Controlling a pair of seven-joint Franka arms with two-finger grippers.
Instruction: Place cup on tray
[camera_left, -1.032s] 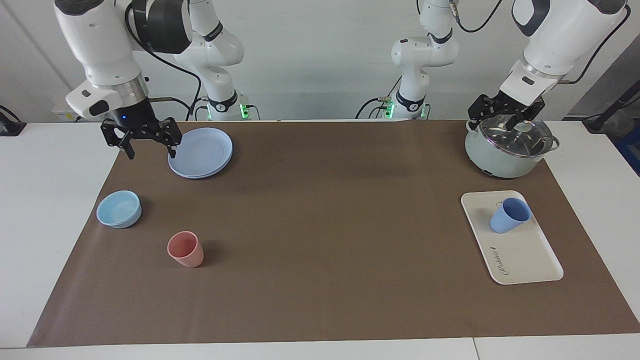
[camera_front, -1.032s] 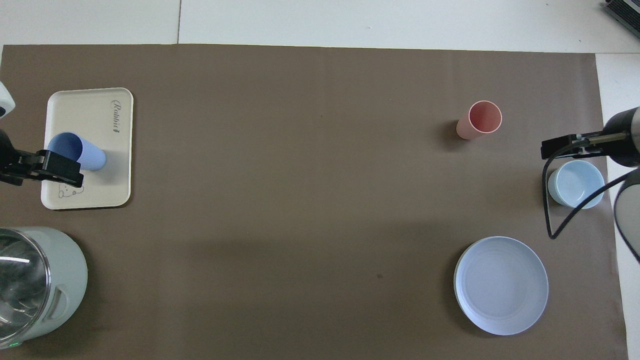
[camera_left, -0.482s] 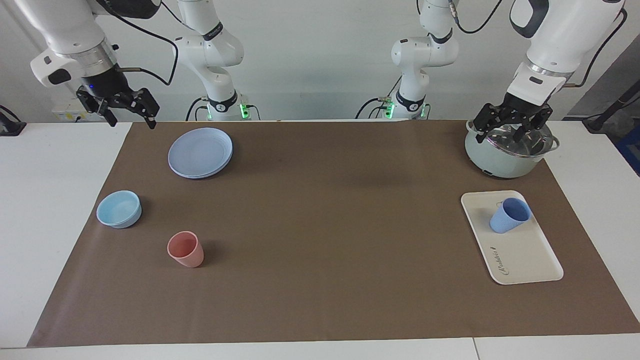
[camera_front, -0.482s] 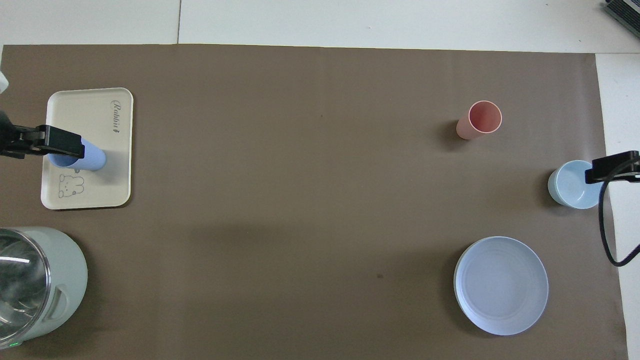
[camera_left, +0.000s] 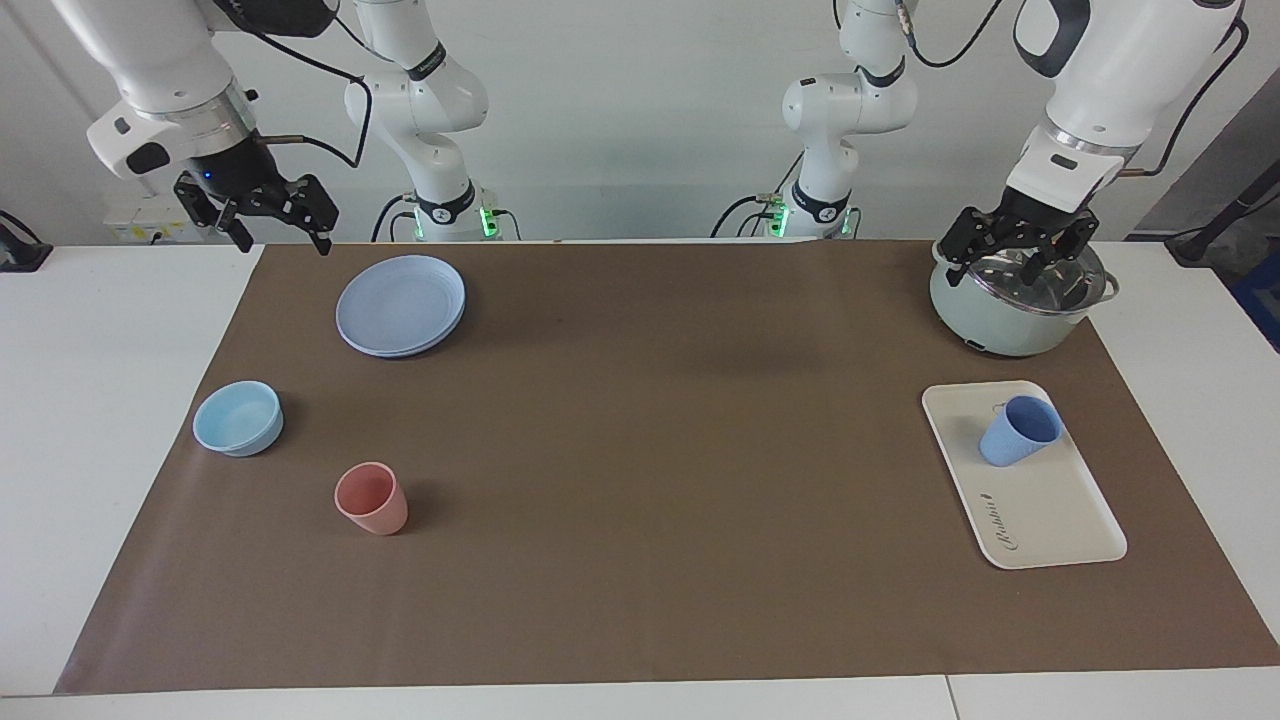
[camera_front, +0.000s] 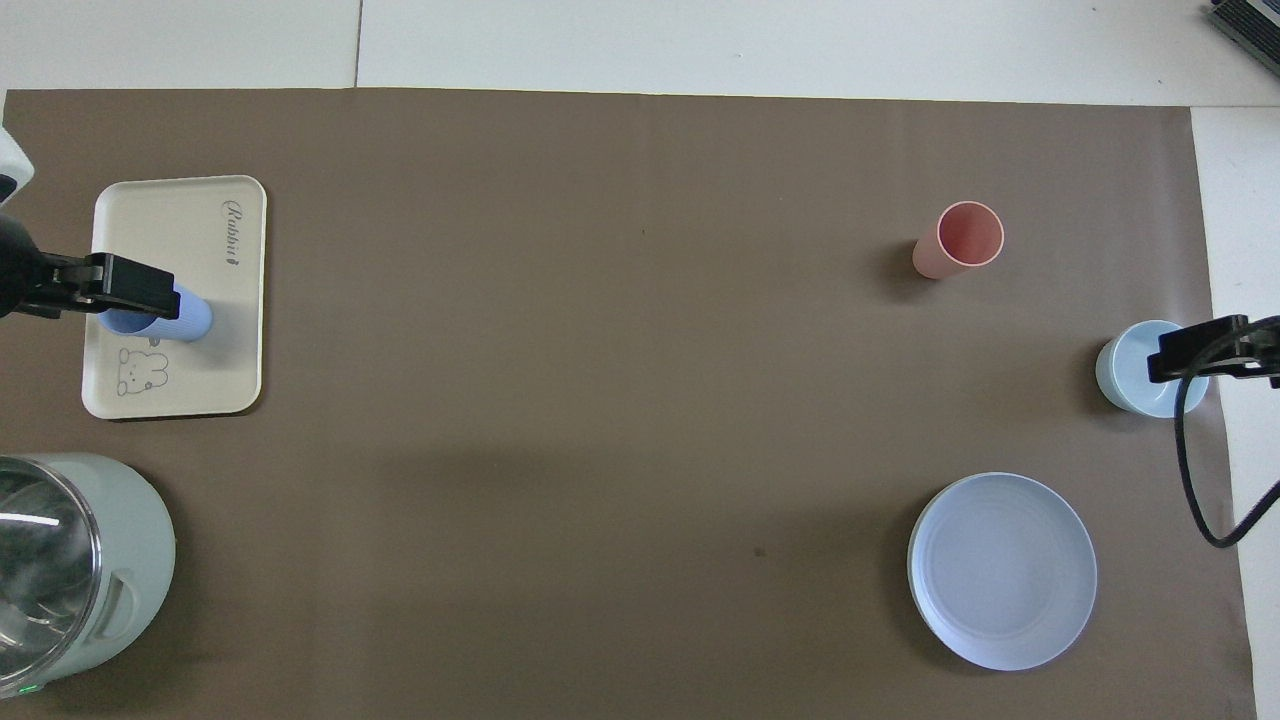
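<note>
The blue cup stands on the cream tray, on the half nearer the robots, at the left arm's end of the table. In the overhead view one finger of the raised left gripper covers part of the cup on the tray. My left gripper is open and empty, up over the tray and apart from the cup. My right gripper is open and empty, raised near the light-blue bowl, at the right arm's end; one finger shows in the overhead view.
A pale green pot with a glass lid stands nearer the robots than the tray. At the right arm's end are a round blue plate, a light-blue bowl and a salmon-pink tumbler.
My right gripper has risen and drawn back toward the robots. My left gripper has shifted slightly over the tray. The cup and tray have not moved.
</note>
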